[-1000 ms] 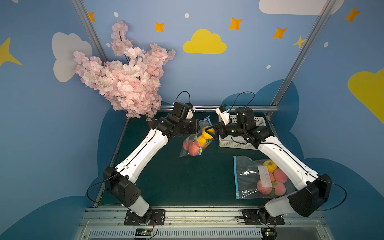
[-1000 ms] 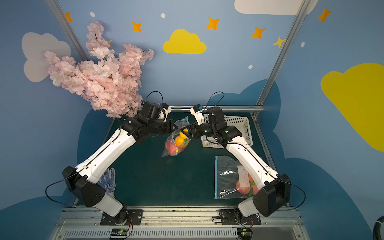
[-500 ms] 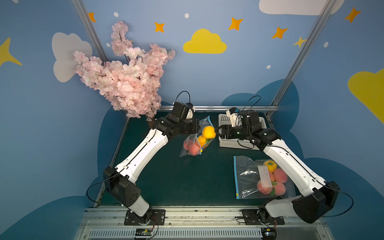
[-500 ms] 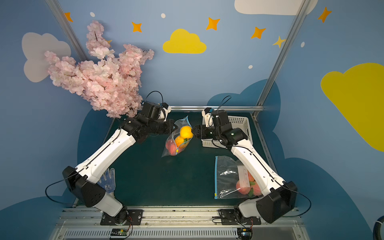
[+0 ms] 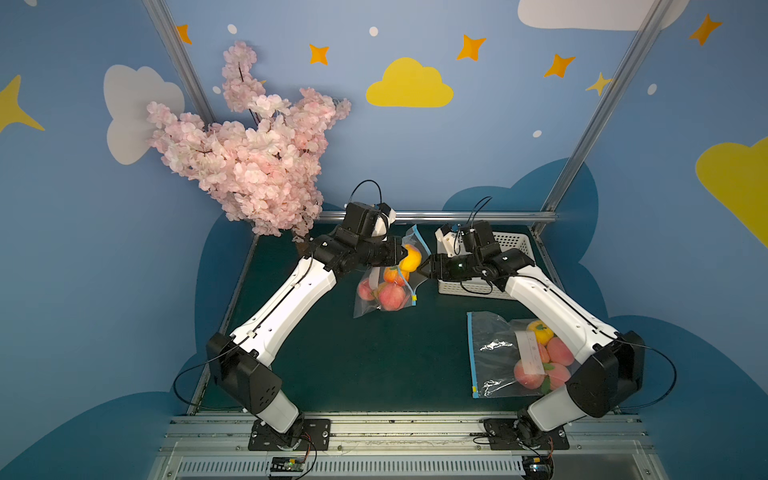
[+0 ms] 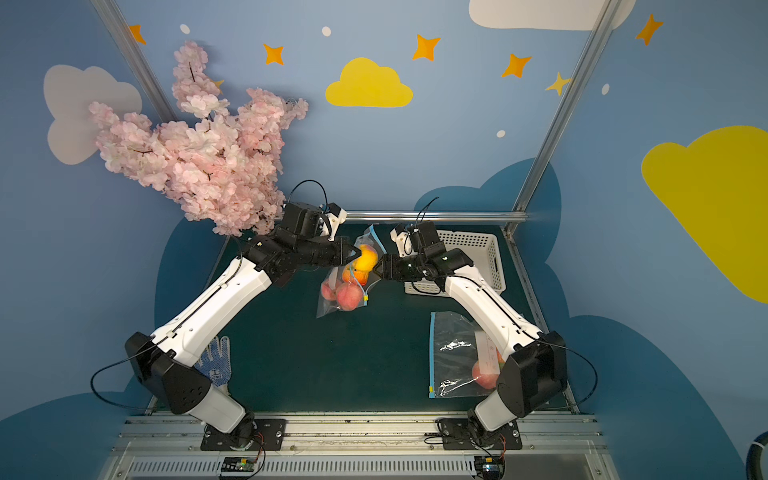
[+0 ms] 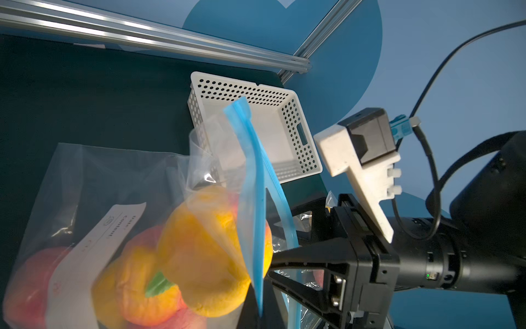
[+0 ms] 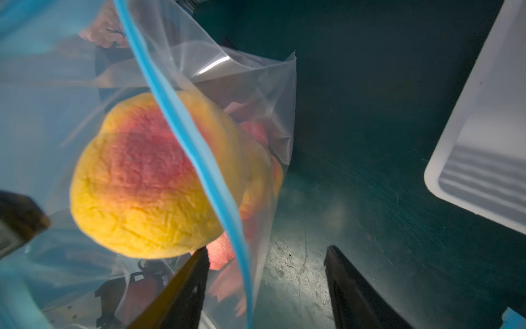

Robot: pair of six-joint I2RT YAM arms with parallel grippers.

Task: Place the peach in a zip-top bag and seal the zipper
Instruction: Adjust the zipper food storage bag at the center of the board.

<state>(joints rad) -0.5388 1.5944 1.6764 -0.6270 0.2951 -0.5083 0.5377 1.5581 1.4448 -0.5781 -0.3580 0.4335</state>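
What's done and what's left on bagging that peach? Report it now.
Done: the yellow peach sits inside the zip-top bag, near its mouth. In hand: the left gripper holds the bag up, shut on it; the right gripper is open with the blue zipper between its jaws. Left: the zipper strips gape apart, so sealing is not yet done.

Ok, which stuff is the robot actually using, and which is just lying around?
In the job: hanging clear plastic zip-top bag, round yellow-red peach at its mouth, left pincer, right pincer.
Just lying about: flat clear bag of fruit, white holey plastic basket, pink blossom branch, white dotted glove.
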